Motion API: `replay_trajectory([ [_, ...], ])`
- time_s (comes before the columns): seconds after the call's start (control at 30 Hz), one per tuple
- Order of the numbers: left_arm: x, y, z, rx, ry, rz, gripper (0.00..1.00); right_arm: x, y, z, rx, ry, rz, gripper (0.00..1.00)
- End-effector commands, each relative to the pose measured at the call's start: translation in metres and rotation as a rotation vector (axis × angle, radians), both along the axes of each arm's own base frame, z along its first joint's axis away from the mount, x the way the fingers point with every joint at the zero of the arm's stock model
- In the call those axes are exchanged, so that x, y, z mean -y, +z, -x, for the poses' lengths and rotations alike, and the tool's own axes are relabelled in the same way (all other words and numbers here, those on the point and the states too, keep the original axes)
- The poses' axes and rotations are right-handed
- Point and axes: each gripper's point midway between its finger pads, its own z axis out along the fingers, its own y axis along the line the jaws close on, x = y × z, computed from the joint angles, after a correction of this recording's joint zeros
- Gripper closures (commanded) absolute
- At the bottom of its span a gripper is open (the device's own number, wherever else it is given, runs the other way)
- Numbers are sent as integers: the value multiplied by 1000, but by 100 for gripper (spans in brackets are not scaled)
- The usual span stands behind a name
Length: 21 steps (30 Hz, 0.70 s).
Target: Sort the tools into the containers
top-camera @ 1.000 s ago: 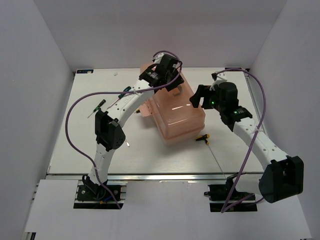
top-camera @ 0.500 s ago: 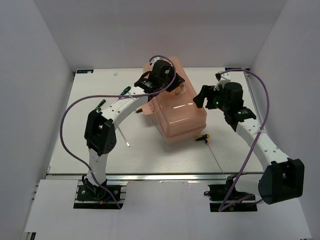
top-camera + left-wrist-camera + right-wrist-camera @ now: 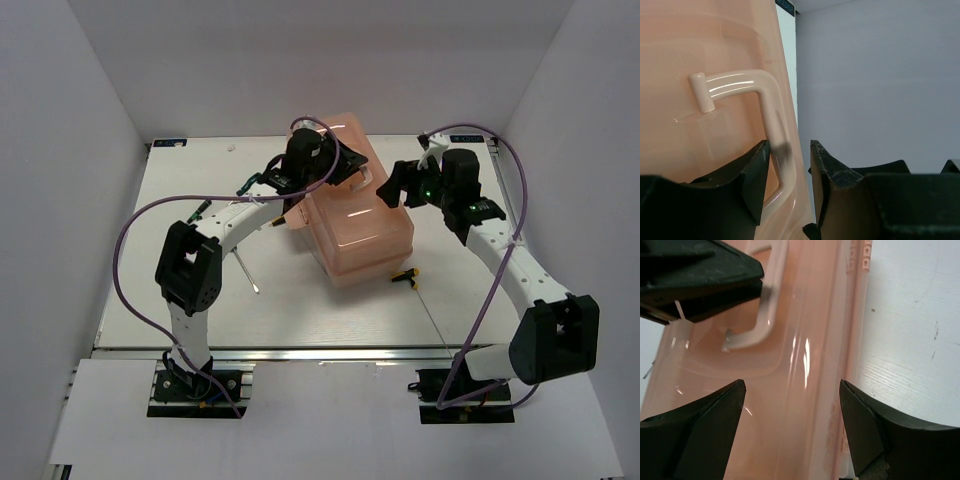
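Observation:
The salmon-pink toolbox [image 3: 360,225] stands mid-table with its lid down. My left gripper [image 3: 345,168] is on top of it, closed around the pale lid handle [image 3: 767,107], which lies against the left finger [image 3: 757,170]. My right gripper [image 3: 385,190] is open and empty over the box's right side [image 3: 805,405]. Two green-and-black screwdrivers [image 3: 248,183] [image 3: 200,210] lie at the left. A thin screwdriver [image 3: 246,272] lies in front of them. A yellow-black T-handle key [image 3: 405,275] lies by the box's front right corner. Another tool's yellow-black handle shows at the box's left side.
White walls close in the table at the left, back and right. The left arm [image 3: 230,215] arches over the screwdrivers. Purple cables loop above both arms. The key's long shaft [image 3: 432,315] runs toward the table's front edge.
The left elbow has swung left while the gripper has stayed at the handle, and the box sits about where it was. My right gripper has barely moved.

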Motion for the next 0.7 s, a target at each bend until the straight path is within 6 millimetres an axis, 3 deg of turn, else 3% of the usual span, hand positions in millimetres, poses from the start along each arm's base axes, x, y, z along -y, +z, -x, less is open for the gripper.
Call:
replay_trajectory([
  [0.0, 7, 1, 19, -16, -78, 29, 52, -12, 46, -11, 88, 37, -62, 20],
  [0.27, 5, 3, 14, 3, -89, 65, 52, -26, 54, -27, 53, 66, -122, 21],
  [0.4, 5, 5, 15, 13, -102, 86, 53, -39, 40, -38, -21, 99, -151, 24],
  [0.57, 4, 8, 13, 28, -109, 104, 53, -49, 43, -47, -44, 124, -172, 27],
  [0.67, 4, 9, 12, 32, -112, 113, 53, -55, 33, -51, -89, 137, -171, 29],
])
